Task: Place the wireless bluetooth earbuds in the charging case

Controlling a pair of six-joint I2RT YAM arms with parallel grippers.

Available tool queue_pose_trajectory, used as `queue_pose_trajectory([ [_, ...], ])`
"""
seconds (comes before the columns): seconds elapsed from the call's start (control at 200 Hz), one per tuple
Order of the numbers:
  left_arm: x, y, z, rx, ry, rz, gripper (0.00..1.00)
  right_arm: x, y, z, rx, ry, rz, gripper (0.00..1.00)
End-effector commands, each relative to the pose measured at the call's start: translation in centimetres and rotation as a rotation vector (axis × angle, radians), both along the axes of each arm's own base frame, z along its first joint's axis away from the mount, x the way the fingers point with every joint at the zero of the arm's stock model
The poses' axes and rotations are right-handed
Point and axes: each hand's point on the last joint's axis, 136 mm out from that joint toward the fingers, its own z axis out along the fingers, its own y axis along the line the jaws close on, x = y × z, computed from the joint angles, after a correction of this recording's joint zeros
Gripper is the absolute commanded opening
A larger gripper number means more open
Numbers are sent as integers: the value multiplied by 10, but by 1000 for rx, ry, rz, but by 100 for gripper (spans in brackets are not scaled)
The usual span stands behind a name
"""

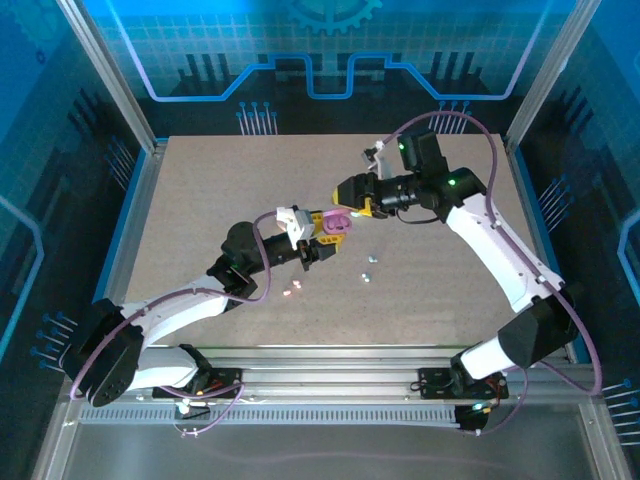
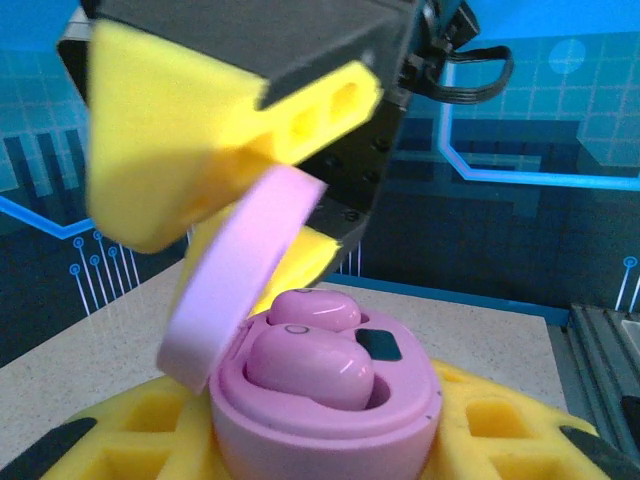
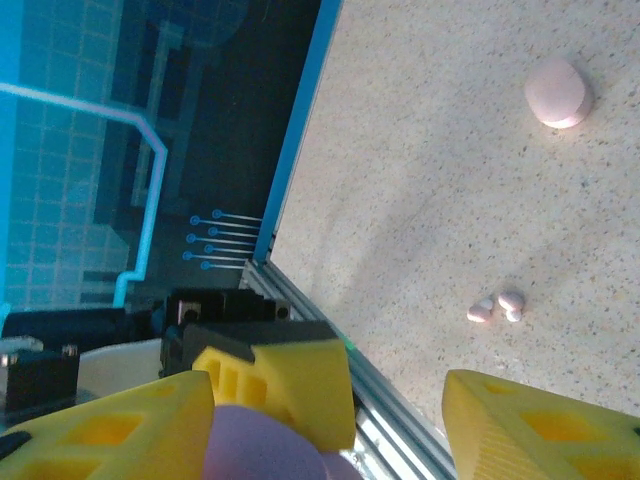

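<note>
Beige tbl (image 1: 200,200), blue circuit-print walls (image 1: 250,30).

the table (image 1: 200,190) is viewed from high above and behind the arm bases (image 1: 200,380), facing down and forward, from well off. the left wrist view is set very near and low, aimed along the left gripper (image 2: 330,455) at the open charging case (image 2: 330,410), with a blue panel (image 2: 540,230) behind. the right wrist view is pointed down past the right gripper (image 3: 400,420) onto the table and its edge rail (image 3: 300,290). the charging case is shared by all three views, the pink earbuds (image 3: 497,305) by the top and right wrist views.
</note>
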Motion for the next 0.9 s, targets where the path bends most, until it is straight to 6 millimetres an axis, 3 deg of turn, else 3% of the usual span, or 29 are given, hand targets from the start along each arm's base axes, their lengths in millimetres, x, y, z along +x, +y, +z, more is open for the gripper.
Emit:
queue_pose_trajectory([
  [0.0,-3,1,32,-48,-93,10,33,-18,-5,12,48,-11,50,64],
  [0.175,-3,1,34,-58,-93,7,33,-27,-10,11,107,22,82,64],
  [0.49,-4,0,40,-85,-90,-9,33,-42,3,1,245,172,213,53],
  [0.7,-4,-1,40,-84,-88,-9,35,-47,12,1,284,200,273,52],
  [0.78,-3,-1,38,-80,-85,-6,35,-47,13,-1,279,199,271,47],
  [0.895,0,-1,35,-72,-78,4,35,-46,14,-1,280,198,273,31],
])
